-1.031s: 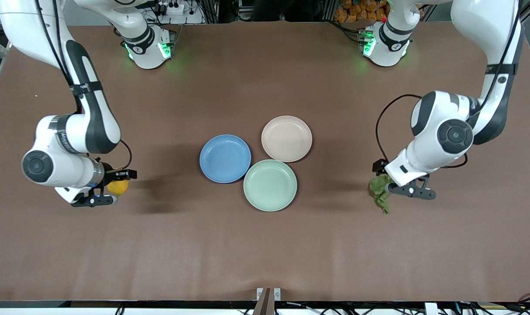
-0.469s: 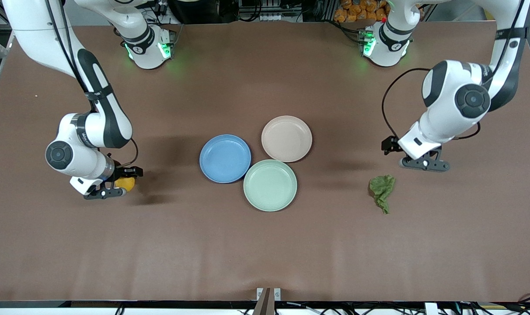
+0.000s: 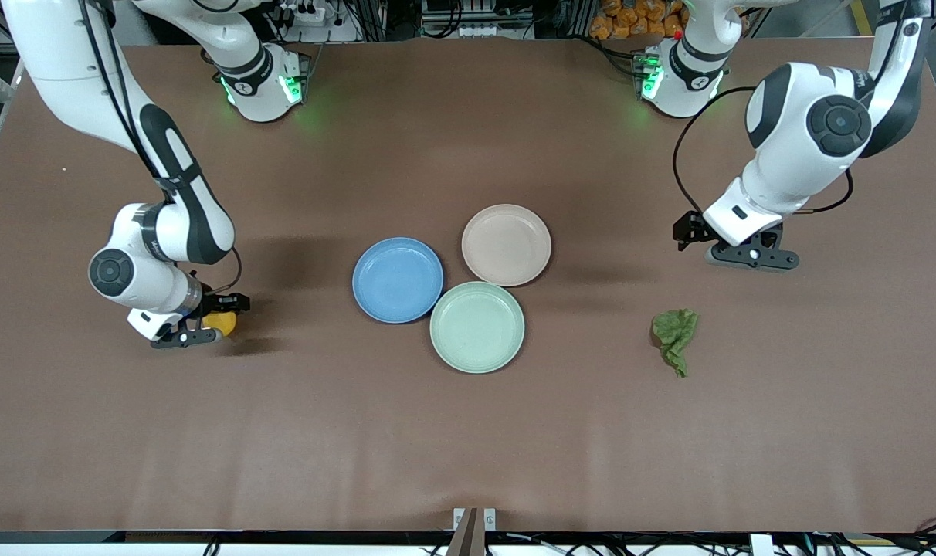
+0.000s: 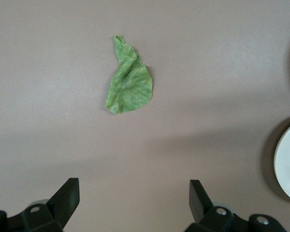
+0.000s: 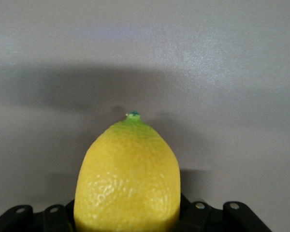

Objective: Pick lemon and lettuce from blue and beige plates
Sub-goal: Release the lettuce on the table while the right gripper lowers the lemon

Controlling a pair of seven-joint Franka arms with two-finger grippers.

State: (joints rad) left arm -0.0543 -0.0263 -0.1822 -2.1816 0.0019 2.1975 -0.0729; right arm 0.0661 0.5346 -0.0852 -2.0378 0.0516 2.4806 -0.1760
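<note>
Right gripper clamps lemon; left gripper has risen clear of lettuce.

The right gripper (image 3: 198,330) has lowered toward the table (image 3: 468,448), fingers pinching the lemon (image 3: 222,323). Blue plate (image 3: 398,279), beige plate (image 3: 507,245) and mint-green plate (image 3: 476,327) unchanged. The lettuce (image 3: 675,333) lies released on the table; left gripper (image 3: 750,257) hangs above, fingers spread.

You get a high front camera facing both arms over the bench (image 3: 468,432), left wrist camera looking down on the lettuce (image 4: 129,83) also in front view, right wrist camera tight on the lemon (image 5: 128,179).
</note>
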